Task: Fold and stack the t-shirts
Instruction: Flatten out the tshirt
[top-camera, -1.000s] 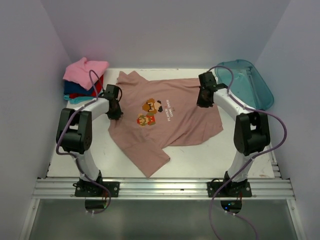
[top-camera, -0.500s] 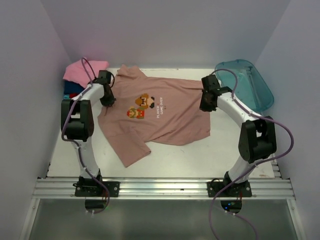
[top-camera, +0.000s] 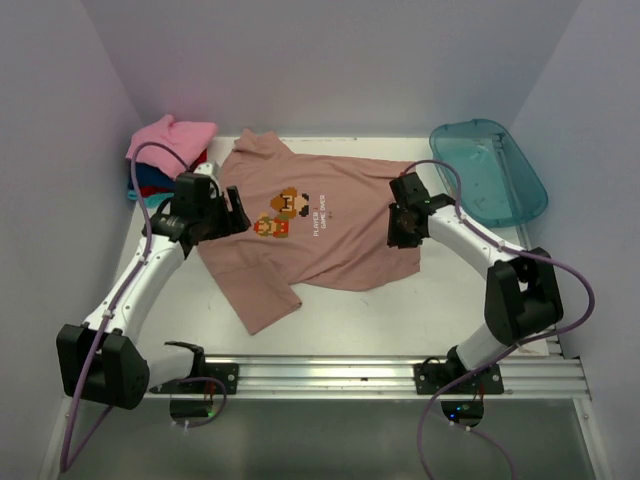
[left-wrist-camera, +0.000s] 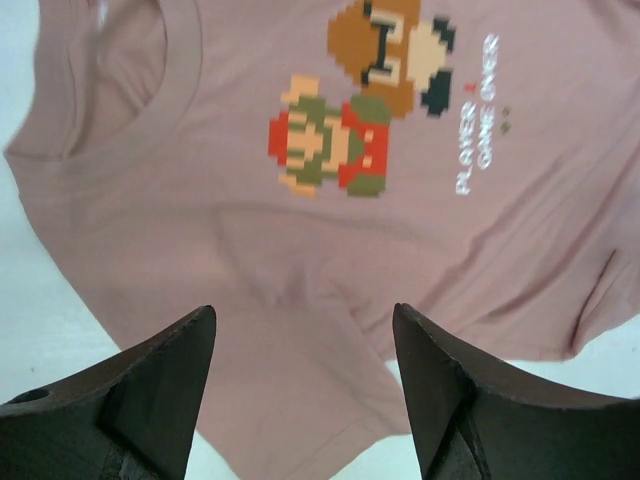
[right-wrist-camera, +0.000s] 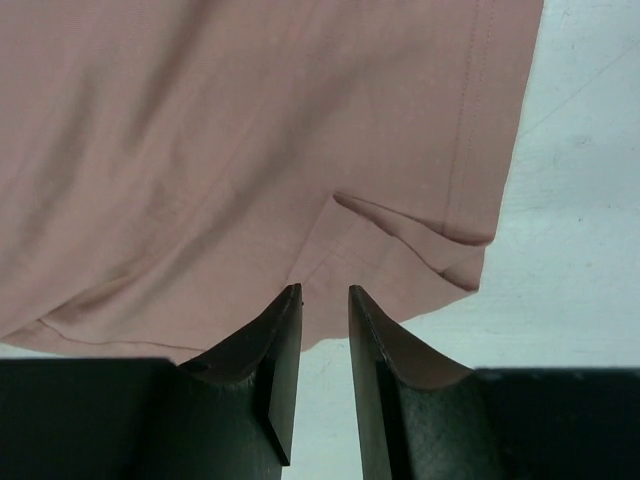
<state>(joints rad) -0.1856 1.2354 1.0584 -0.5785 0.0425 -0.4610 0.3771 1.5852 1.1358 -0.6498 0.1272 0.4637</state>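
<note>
- A white desk (top-camera: 400, 310) is boxed in by plain pale walls. A translucent teal tub (top-camera: 490, 170) sits at the far right corner, and a stack of folded tees (top-camera: 165, 160), bright pink on top, sits at the far left.
- The dusty pink-brown tee (top-camera: 330, 240) lies spread face up across the middle of the desk, apart from the stack. Its pixel print (top-camera: 290, 212) is in plain sight.
- Its long axis runs side to side. The collar (left-wrist-camera: 180, 80) points towards the left arm and the hem (right-wrist-camera: 470, 150) towards the right. One sleeve reaches to the far edge and the other trails towards the near rail.
- The left hand (top-camera: 238, 208) hangs over the collar end with its fingers (left-wrist-camera: 160, 390) spread wide. There is nothing between them, and the cloth lies flat underneath.
- The right hand (top-camera: 400, 232) sits at the hem end. Its fingers (right-wrist-camera: 280, 370) are drawn close, with only a narrow slit between them and no cloth caught in it. The hem corner just ahead of them is slightly rucked.
- I'd judge folding hasn't properly begun, as the shirt is laid out but has no crease in it.
- Each hand is nearest its own end of the shirt, so a fold along the long axis would suit the pair. The left hand is also the one closer to the stack.
</note>
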